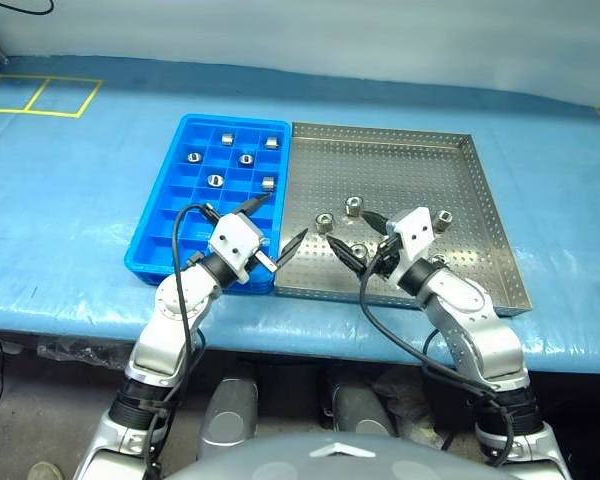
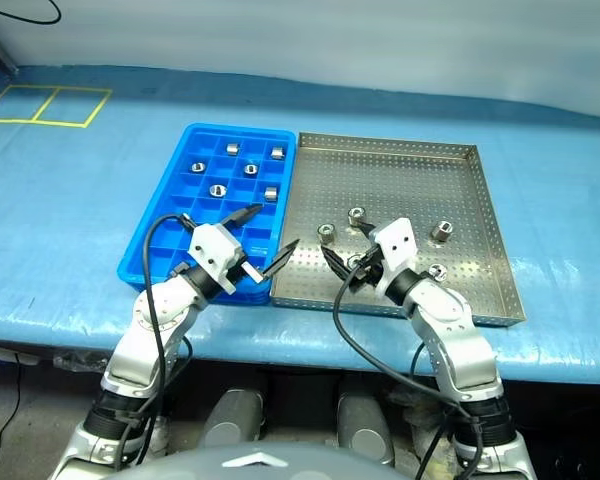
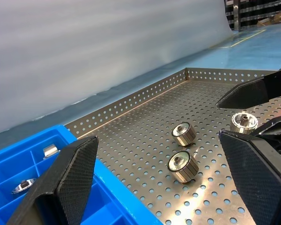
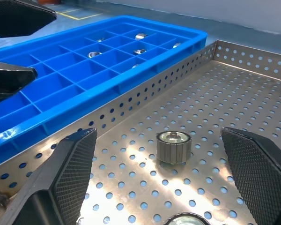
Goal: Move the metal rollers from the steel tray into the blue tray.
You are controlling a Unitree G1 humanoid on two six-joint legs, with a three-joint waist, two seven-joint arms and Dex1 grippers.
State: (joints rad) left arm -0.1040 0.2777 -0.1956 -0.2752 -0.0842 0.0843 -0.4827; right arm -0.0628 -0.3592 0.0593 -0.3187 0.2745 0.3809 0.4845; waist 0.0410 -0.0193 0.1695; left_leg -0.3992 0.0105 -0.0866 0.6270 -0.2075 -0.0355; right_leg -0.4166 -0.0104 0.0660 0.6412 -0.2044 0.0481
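The steel tray (image 1: 400, 170) lies on the right and holds several metal rollers, among them one (image 1: 352, 206) beside another (image 1: 323, 221) and one further right (image 1: 443, 218). Touching its left rim is the blue tray (image 1: 185, 215), with several rollers (image 1: 216, 181) in its far compartments. My left gripper (image 1: 288, 214) hovers open over the seam between the two trays, empty. My right gripper (image 1: 347, 227) is open and empty just above the steel tray's near left part. In the right wrist view a roller (image 4: 173, 146) stands upright on the perforated base between the fingers (image 4: 70, 173), untouched.
Both trays rest on a blue table covering (image 1: 80, 200) near its front edge. Yellow tape lines (image 1: 40, 95) mark the far left corner. A pale wall runs behind the table. The two grippers' fingertips are close to each other over the steel tray's left edge.
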